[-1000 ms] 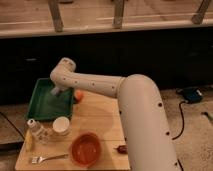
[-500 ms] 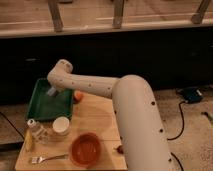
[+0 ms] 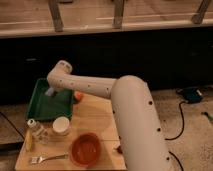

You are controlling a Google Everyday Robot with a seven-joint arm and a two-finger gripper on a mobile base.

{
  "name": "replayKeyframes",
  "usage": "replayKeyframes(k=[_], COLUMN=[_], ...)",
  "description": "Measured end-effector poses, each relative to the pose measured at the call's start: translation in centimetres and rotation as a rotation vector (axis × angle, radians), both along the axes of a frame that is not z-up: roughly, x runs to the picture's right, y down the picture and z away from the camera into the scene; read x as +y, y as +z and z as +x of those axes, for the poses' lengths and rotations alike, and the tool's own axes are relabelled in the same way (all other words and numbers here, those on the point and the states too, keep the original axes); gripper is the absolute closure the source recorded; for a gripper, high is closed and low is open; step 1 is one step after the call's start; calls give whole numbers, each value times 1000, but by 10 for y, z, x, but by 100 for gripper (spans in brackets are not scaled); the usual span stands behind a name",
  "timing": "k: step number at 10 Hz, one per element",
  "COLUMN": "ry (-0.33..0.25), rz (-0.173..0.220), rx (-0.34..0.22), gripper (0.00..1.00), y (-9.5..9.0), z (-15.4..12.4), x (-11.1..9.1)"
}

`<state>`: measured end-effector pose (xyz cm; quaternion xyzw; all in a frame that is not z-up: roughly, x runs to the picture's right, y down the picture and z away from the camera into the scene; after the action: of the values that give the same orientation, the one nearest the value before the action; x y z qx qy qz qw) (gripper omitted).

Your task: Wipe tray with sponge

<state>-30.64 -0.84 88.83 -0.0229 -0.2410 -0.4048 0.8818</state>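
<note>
The dark green tray lies at the back left of the wooden table, its raised rim partly hidden by the arm at the back. My white arm reaches from the lower right across the table, and its gripper hangs over the tray's far middle. A small light-blue patch, the sponge, shows at the gripper's tip against the tray floor. The arm's wrist hides the rest of the gripper.
A white cup stands just in front of the tray. An orange bowl sits at the table front. A fork lies at the front left, a small bottle left of the cup, an orange ball beside the tray.
The arm has swung a little leftward and the gripper has shifted slightly across the tray's far part. The other objects have not moved.
</note>
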Motion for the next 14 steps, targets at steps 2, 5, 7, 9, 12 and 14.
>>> replayKeyframes(k=[2, 5, 7, 9, 12, 14], ry=[-11, -29, -45, -78, -143, -183], rz=[9, 16, 23, -11, -86, -141], rx=[-23, -50, -73, -77, -90, -89], gripper=[98, 98, 98, 98, 98, 98], y=[3, 3, 3, 2, -3, -6], z=[-7, -15, -24, -22, -30, -28], x=[1, 3, 5, 14, 37, 49])
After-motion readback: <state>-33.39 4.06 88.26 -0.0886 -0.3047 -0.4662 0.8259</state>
